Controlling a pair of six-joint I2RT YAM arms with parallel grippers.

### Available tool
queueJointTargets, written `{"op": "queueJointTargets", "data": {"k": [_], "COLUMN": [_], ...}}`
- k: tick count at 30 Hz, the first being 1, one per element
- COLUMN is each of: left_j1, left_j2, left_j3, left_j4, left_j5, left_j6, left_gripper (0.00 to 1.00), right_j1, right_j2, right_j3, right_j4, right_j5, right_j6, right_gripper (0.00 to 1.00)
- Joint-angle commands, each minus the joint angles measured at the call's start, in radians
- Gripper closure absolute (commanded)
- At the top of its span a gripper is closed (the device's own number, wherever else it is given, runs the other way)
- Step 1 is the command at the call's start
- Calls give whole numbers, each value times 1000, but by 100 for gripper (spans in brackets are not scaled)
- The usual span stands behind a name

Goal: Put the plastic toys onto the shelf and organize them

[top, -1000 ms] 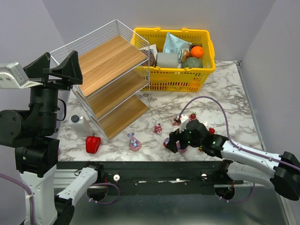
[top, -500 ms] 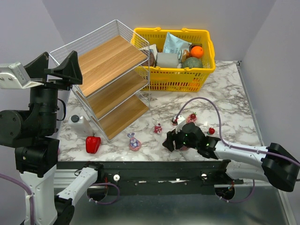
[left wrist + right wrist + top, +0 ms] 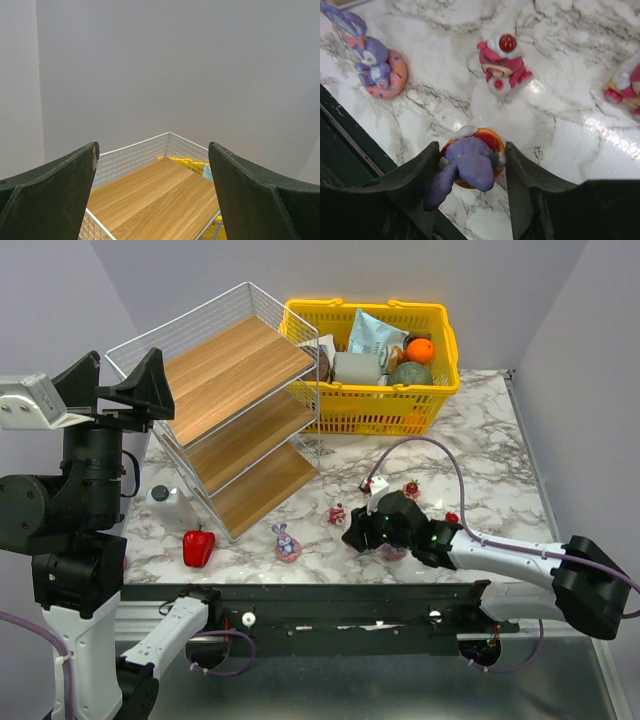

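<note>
Right gripper (image 3: pixel 472 150) is squeezing a purple bunny (image 3: pixel 470 167), its ears pointing back toward the wrist. The shelf (image 3: pixel 235 370) stands well off to its left, farther back.

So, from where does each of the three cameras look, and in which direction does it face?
Top external: above and behind the robot, looking down on the table; it shows the left gripper raised and the right gripper low.
Left wrist: held high, facing the shelf top; its open fingers frame the view.
Right wrist: close above the table, looking down; its fingers are shut on a purple bunny.
Shared: top external and left wrist both show the shelf and the yellow basket.
</note>
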Motion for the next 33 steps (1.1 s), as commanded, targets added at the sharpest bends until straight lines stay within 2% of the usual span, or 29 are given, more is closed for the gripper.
{"op": "queueJointTargets", "data": {"k": [1,7,11,15,17,22,28,31,33], "left_j1": [4,4,4,3,4,3,-5,-36,-77], "left_j2": [-11,1,8,37,37,14,14,35,54], "left_j3": [9,15,24,53,29,-68,-157,-165,-162], "left_j4": [9,-20,-29,-107,-106,17,164,175,160], "left_j5": [-4,135,278,555,646,879,981,979,928], "left_j6": [14,5,-5,23,-7,-119,-241,-232,-216], "left_gripper": [1,1,1,1,1,1,1,1,1], "right_j1": [7,6,7,6,7,6,6,7,7], "right_j2": [-47,-94,-34,20,31,35,74,95,109], "right_j3": [211,495,812,1032,1097,1288,1445,1490,1511], "right_j4": [-228,-476,-639,-767,-805,-841,-865,-877,-880], "right_j5": [61,108,122,122,107,55,-71,-110,-128], "right_j6": [18,31,10,34,45,64,67,85,99], "right_gripper": [99,99,99,99,99,99,98,98,98]}}
